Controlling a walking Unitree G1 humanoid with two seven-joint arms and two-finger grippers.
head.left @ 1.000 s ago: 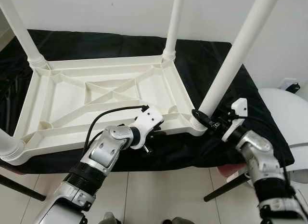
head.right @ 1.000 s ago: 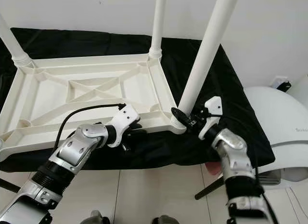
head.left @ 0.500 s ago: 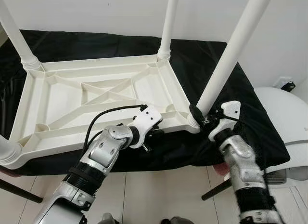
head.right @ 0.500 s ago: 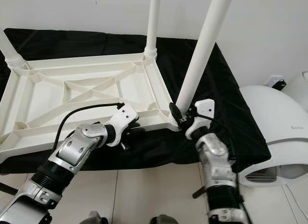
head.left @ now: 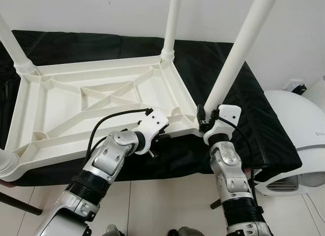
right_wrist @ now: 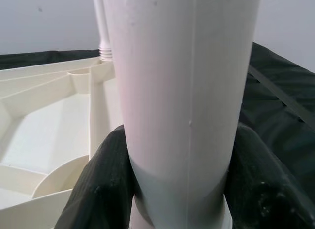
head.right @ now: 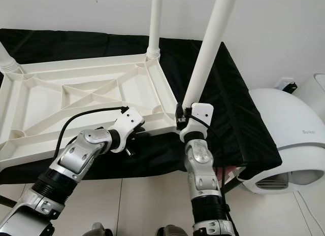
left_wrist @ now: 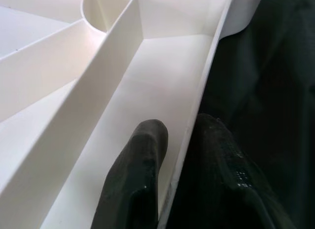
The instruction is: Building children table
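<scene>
Gripping: right gripper (right_wrist: 179, 189) on table leg (right_wrist: 182, 91), left gripper (left_wrist: 182, 179) on tabletop rim (left_wrist: 197, 111).

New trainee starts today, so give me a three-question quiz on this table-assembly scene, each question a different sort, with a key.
1. True or false: the tabletop lies upside down on the black cloth.
2. Which gripper clamps the near right leg? A) left gripper B) right gripper C) neither
3. Fill in: the left gripper's fingers pinch the tabletop's near ____.

Key: 1 true. 2 B, at the base of the leg, just above its socket. 3 rim, one finger inside it and one outside.
</scene>
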